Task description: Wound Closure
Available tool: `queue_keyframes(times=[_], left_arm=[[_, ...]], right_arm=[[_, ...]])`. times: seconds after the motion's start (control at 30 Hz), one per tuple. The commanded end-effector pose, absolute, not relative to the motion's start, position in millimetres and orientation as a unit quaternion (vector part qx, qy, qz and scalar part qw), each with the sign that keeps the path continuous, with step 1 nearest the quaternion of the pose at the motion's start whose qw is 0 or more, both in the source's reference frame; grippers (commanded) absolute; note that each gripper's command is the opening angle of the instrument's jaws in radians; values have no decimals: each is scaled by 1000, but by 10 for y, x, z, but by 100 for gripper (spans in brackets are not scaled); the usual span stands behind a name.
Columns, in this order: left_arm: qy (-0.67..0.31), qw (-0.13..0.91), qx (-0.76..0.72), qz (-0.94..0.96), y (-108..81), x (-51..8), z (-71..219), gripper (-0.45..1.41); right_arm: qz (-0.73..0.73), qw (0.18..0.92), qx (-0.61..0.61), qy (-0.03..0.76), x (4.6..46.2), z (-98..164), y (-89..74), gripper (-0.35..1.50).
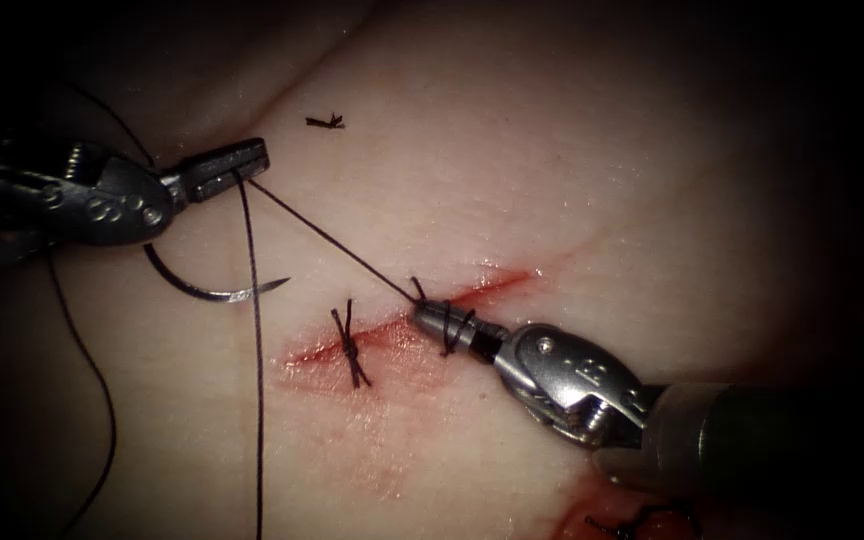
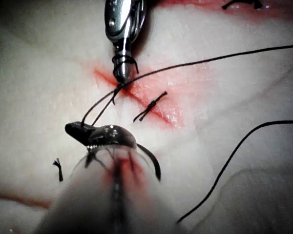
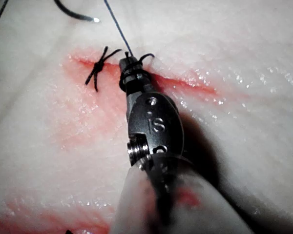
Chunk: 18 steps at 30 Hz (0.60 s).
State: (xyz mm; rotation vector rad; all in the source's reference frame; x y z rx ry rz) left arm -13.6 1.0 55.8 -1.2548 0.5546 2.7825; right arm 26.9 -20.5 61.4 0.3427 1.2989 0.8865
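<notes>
Now | left pincer (image 1: 237, 165) grips thread (image 1: 332, 240) | needle (image 1: 207, 290) loose on tissue (image 1: 552, 180)

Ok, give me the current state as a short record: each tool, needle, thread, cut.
left tool: jaws shut on the thread, left of the cut
right tool: at the cut, jaws shut, thread looped around them; what the tip holds cannot be told
needle: lying free on the tissue left of the cut, not in the tissue, held by neither tool
thread: runs taut from the left tool to the right tool's tip
cut: one tied stitch across it, red fluid along it
cut end of thread: on the tissue above
</notes>
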Motion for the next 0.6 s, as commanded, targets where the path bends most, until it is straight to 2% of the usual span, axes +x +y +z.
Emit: queue_keyframes(times=[0.03, 0.27, 0.6], left_arm=[[177, 19, -403, 898, 12, -140, 564, -45], [170, 24, -395, 903, 45, -126, 566, -45], [175, 44, -386, 905, 105, -102, 571, -45]], right_arm=[[413, 686, 171, 574, 274, 625, -217, -35], [480, 643, 233, 549, 271, 632, -231, -35], [479, 644, 214, 556, 267, 621, -235, -35]])
